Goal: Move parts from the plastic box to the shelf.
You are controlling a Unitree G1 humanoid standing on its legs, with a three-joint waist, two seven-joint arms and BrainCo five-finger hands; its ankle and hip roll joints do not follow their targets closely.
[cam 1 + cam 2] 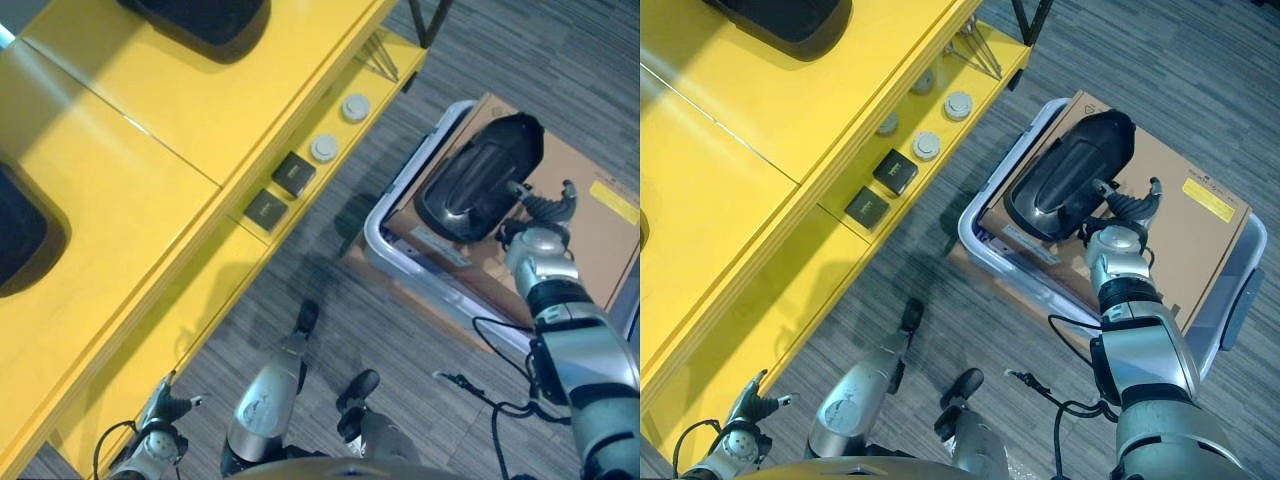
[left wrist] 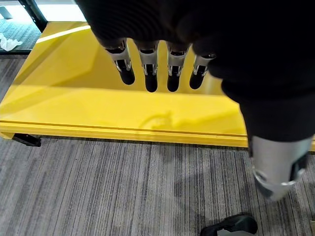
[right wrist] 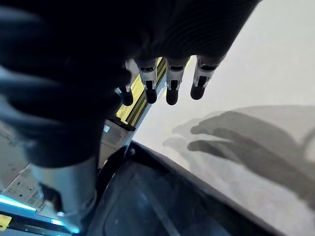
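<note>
Right hand (image 1: 1124,215) open, hovering at the edge of the black part (image 1: 1070,172), which lies on cardboard in the box (image 1: 980,245). Left hand (image 2: 157,73) open, idle by the shelf (image 1: 150,110). Risk: a one-sided grasp tips the bulky, smooth shell, so it could slip.

Glossy black plastic part (image 1: 1070,172), matt brown cardboard (image 1: 1185,235), smooth yellow shelf (image 1: 180,110), ribbed grey carpet (image 2: 123,191)

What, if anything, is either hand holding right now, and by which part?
Nothing is held. The right hand hovers open beside the black part in the plastic box; the left hand hangs open near the yellow shelf.
</note>
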